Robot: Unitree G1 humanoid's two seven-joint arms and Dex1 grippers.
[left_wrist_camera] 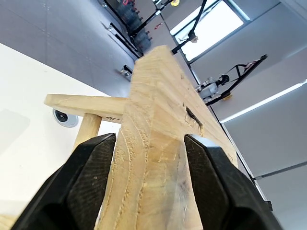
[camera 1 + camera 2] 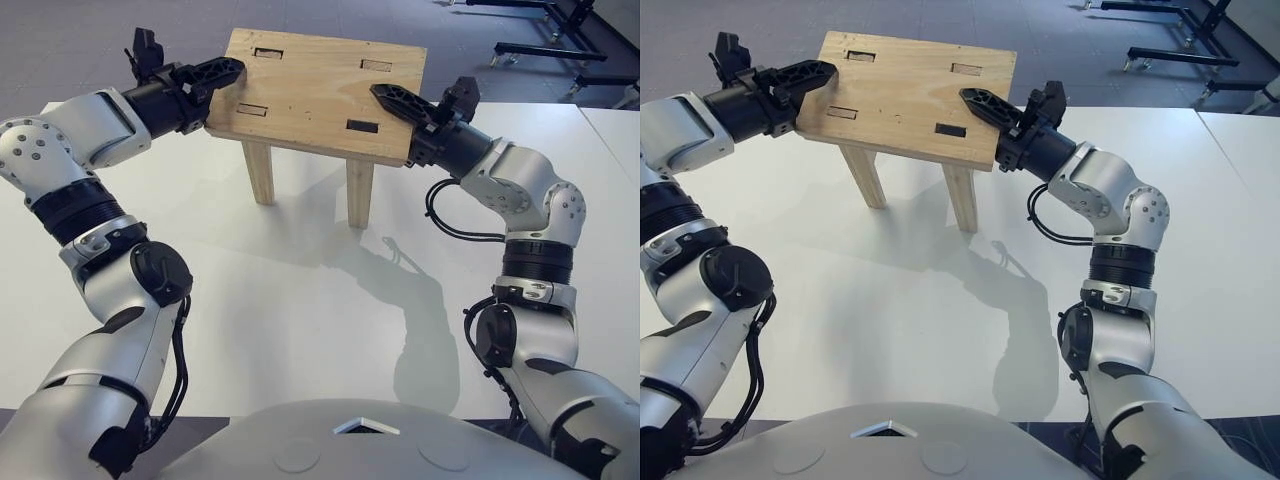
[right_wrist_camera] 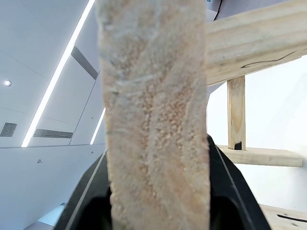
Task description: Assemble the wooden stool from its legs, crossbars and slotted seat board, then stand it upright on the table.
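Stool (image 2: 330,135) — assembled, upright on white table (image 2: 300,310), legs (image 2: 259,172) down. Left gripper (image 2: 218,82) clamped on one end of the seat board (image 2: 310,70); right gripper (image 2: 402,112) clamped on the opposite end — fingers above and below the wood.

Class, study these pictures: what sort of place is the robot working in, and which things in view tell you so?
Probably a robotics lab or test hall: a plain white table, a grey floor with black equipment frames behind, and a long ceiling strip light.
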